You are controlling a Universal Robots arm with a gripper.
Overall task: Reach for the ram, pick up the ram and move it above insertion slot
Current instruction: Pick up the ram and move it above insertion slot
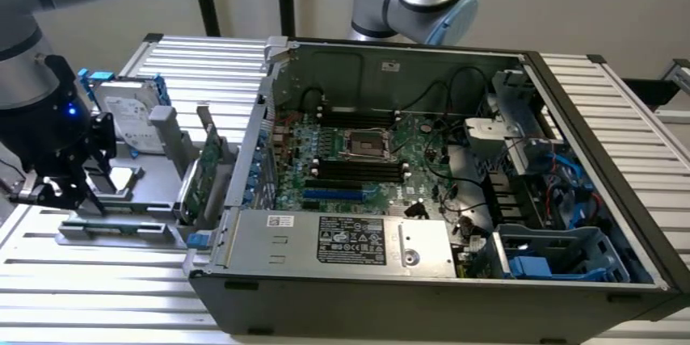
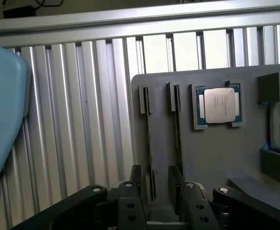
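Grey tray [image 2: 212,163], at the exterior view's left, held the ram [image 2: 150,143] on edge in its slot. The gripper [image 2: 155,194] hung over it, jaws part open, straddling the stick, grasping nothing. A second stick [image 2: 178,134] stood just beside; closing off-centre might snag it. Rightward sat the open computer case [image 1: 356,305].

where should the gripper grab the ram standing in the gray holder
Pinch the ram across its two flat faces near mid-length, coming straight down: it stands on edge in the gray holder, so only its top edge is free. The open gripper straddles it.
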